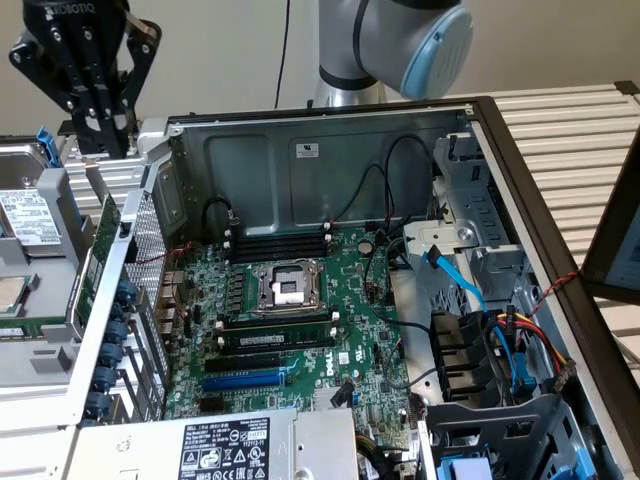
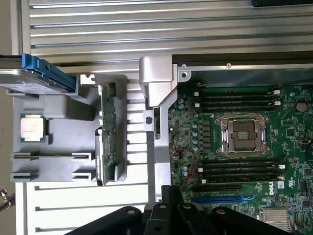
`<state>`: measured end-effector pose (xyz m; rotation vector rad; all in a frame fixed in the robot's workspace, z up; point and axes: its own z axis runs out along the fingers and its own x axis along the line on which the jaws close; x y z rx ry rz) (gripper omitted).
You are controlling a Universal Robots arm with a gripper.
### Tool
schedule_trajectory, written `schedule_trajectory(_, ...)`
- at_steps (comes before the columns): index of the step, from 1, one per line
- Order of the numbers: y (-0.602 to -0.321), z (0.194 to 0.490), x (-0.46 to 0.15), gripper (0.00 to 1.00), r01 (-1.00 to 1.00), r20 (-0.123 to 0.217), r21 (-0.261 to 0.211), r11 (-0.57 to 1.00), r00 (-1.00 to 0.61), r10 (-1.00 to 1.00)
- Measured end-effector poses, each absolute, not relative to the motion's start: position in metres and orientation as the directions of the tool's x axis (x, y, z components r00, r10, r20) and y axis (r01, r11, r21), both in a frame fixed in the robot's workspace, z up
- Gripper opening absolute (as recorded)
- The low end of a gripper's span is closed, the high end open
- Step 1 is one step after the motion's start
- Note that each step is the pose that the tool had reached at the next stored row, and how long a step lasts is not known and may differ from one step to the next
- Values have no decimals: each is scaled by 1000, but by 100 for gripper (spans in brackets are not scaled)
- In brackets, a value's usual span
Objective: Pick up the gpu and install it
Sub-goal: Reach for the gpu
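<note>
A pale worktop (image 1: 585, 125) of ribbed metal slats carries everything. In the exterior view an open computer case (image 1: 300, 150) lies on it with the big green motherboard (image 1: 300, 330) facing up, its processor socket bare and cables bunched toward the exterior view's right. The grey-and-blue robot arm (image 1: 400, 40) stands behind the case. At the exterior view's left a grey holder (image 1: 60, 200) sits just beside the case wall. The gpu (image 1: 103, 240) stands on edge in it, near a hard drive (image 1: 30, 215) and a processor chip (image 1: 12, 292). The black claw (image 1: 100, 140) hangs above the gpu, apart from it; it is clenched on nothing.

The wrist view looks down on the same slats (image 2: 146, 29). The gpu (image 2: 107, 132) is upright in a slot of the holder (image 2: 58, 171), between the processor chip (image 2: 33, 128) and the case edge.
</note>
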<state>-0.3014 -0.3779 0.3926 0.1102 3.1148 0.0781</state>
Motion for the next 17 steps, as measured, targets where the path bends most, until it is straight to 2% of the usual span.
schedule_trajectory(17, -350, 392, -346, 11, 70, -14, 52, 996, -997, 71)
